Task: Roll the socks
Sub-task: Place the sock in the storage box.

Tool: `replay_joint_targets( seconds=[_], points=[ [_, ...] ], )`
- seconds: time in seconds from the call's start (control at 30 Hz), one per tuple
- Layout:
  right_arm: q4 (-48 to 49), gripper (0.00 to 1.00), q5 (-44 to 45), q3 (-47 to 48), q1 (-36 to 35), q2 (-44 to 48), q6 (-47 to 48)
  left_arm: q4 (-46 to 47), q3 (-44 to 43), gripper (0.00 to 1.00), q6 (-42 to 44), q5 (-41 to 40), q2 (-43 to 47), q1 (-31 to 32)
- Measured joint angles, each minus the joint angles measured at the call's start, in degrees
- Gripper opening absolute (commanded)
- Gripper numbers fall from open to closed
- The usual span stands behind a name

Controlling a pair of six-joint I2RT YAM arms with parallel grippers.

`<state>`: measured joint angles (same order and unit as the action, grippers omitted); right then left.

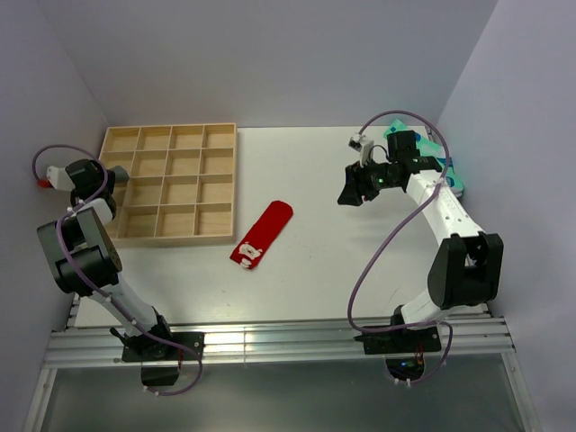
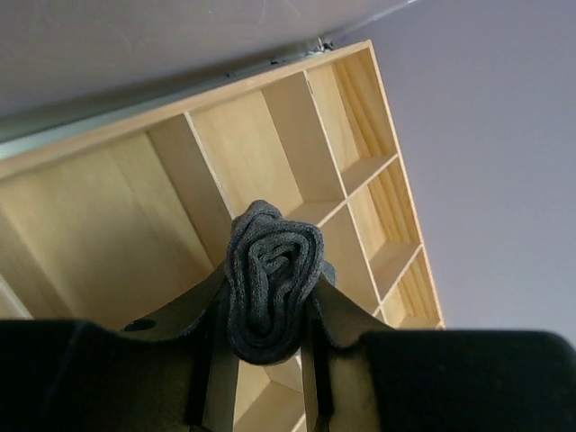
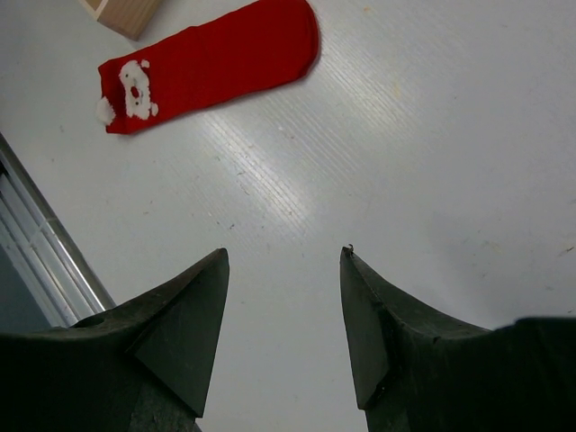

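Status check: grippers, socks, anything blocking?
Left gripper shut on rolled grey sock, by the wooden tray. Right gripper open, empty. Red sock flat, unrolled, mid-table. Nothing in its way.

Left gripper (image 2: 266, 346) clamping rolled dark grey sock (image 2: 270, 283).
Sock roll sits between both fingers, spiral end facing camera, above the wooden compartment tray (image 2: 297, 126); tray cells nearest it are bare.

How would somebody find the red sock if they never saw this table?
Find the wooden tray at the back left of the table. Just off its near right corner, the red sock lies flat on the white top. The grey sock is rolled up in the left gripper; this one is bright red with white markings at its near end.
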<state>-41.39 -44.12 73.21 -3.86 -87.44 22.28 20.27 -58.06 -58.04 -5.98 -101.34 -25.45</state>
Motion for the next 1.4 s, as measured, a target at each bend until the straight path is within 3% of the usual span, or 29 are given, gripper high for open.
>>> replay_joint_targets(
  seconds=[0.47, 0.9, 1.17, 1.27, 1.4],
  points=[
    [-0.02, 0.6, -0.37, 0.0, 0.0, -0.94, 0.74, -5.22, -0.68, 0.0, 5.97, -6.25, -0.22, -0.02],
    [0.0, 0.59, -0.35, 0.0, 0.0, -1.75, 1.38, -15.26, -11.54, 0.0, 10.47, -7.23, -9.09, 0.0],
    [0.0, 0.59, -0.33, -0.02, 0.0, -1.9, 1.66, -17.86, -12.98, 0.0, 10.78, -6.34, -12.17, 0.02],
    [0.0, 0.59, -0.33, -0.02, 0.0, -1.9, 1.7, -19.17, -13.75, 0.06, 10.54, -6.45, -12.44, 0.04],
    [0.02, 0.59, -0.33, -0.17, 0.0, -1.9, 1.9, -19.74, -13.99, 0.26, 10.29, -6.99, -12.7, 0.04]
  ],
)
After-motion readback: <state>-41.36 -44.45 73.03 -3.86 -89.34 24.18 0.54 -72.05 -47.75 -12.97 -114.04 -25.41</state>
